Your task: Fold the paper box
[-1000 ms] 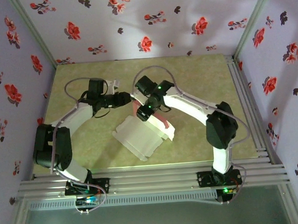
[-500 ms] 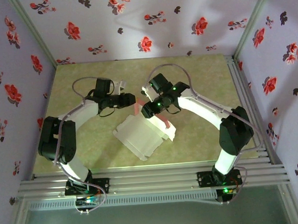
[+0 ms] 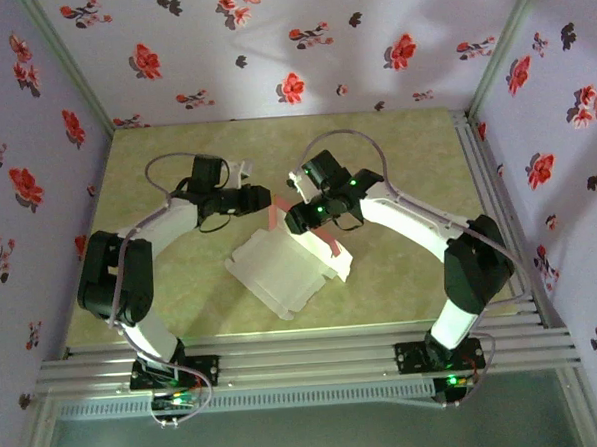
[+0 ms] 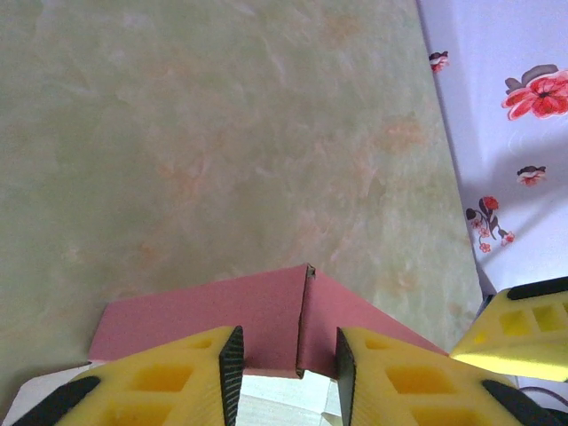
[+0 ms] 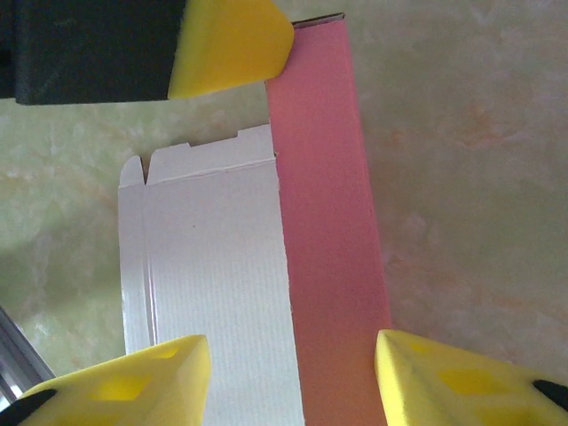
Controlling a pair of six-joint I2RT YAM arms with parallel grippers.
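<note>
Right hand (image 5: 293, 351) shifted slightly rightward, half open – left hand (image 4: 286, 346) narrowly parted, paper box (image 3: 286, 269) pink flap raised

Paper box (image 3: 284, 272) on table (image 3: 405, 153); left end effector (image 4: 286, 351), right end effector (image 5: 291, 355) over far edge

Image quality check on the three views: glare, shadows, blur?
Top external: paper box white face nearly blown out, arm shadows on the back wall. Left wrist: table sharp, nearest yellow fingers slightly soft. Right wrist: even light, card texture crisp, dark shadow at lower left.
</note>
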